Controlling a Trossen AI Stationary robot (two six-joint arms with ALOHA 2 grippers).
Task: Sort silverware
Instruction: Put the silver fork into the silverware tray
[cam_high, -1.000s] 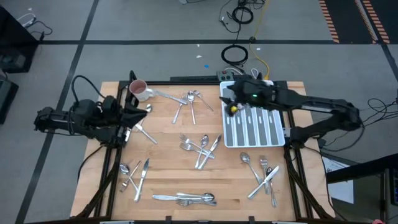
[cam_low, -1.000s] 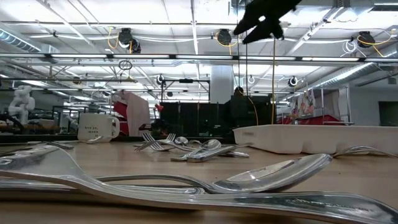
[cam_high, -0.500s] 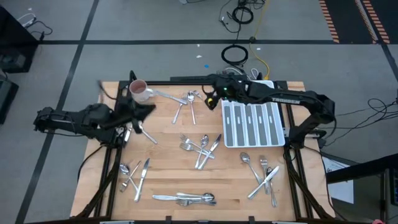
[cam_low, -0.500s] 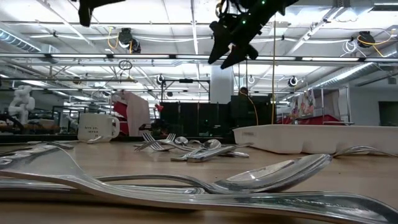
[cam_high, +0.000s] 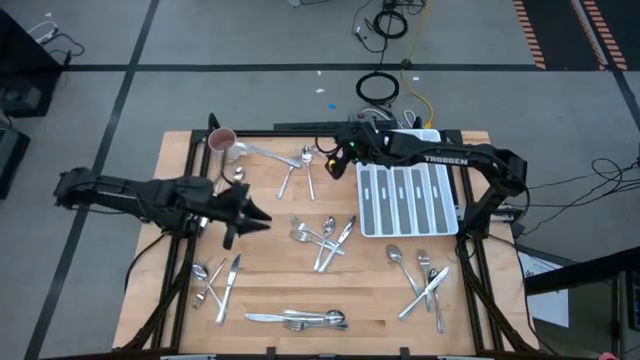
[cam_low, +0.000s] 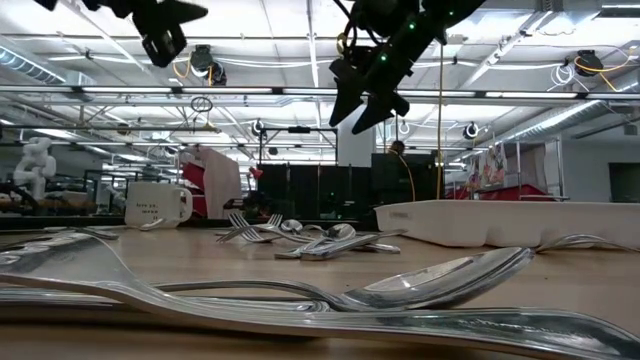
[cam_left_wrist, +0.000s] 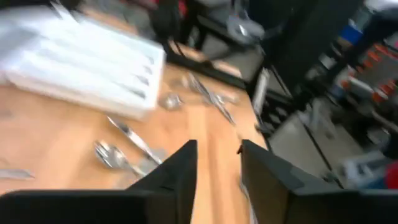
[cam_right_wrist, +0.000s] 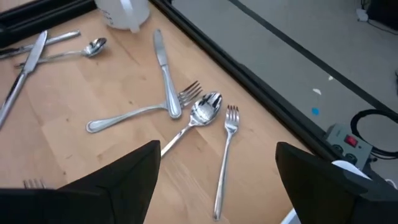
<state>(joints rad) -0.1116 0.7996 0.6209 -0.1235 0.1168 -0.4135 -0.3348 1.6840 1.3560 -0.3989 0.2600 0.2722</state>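
Note:
The silverware lies in loose groups on the wooden table: a far group (cam_high: 303, 160) of a knife (cam_right_wrist: 165, 71), a spoon (cam_right_wrist: 205, 109) and forks, a middle group (cam_high: 322, 235), and others near the front (cam_high: 300, 318). My right gripper (cam_high: 332, 160) (cam_right_wrist: 217, 149) hangs open above the far group, high over the table (cam_low: 358, 112). My left gripper (cam_high: 262, 217) (cam_left_wrist: 217, 165) is open with nothing between its fingers. It stands in the air left of the middle group, pointing toward the table's right.
A white compartmented tray (cam_high: 408, 200) sits at the far right, and a mug (cam_high: 222, 145) at the far left corner. More silverware lies at the near left (cam_high: 215, 280) and near right (cam_high: 425, 280). A black frame rail (cam_right_wrist: 236, 59) edges the far side.
My right gripper has swung from over the tray's far left corner toward the table's left and come down over the far group. My left gripper has gone toward the table's middle and sunk, tipping from pointing downward to nearly level.

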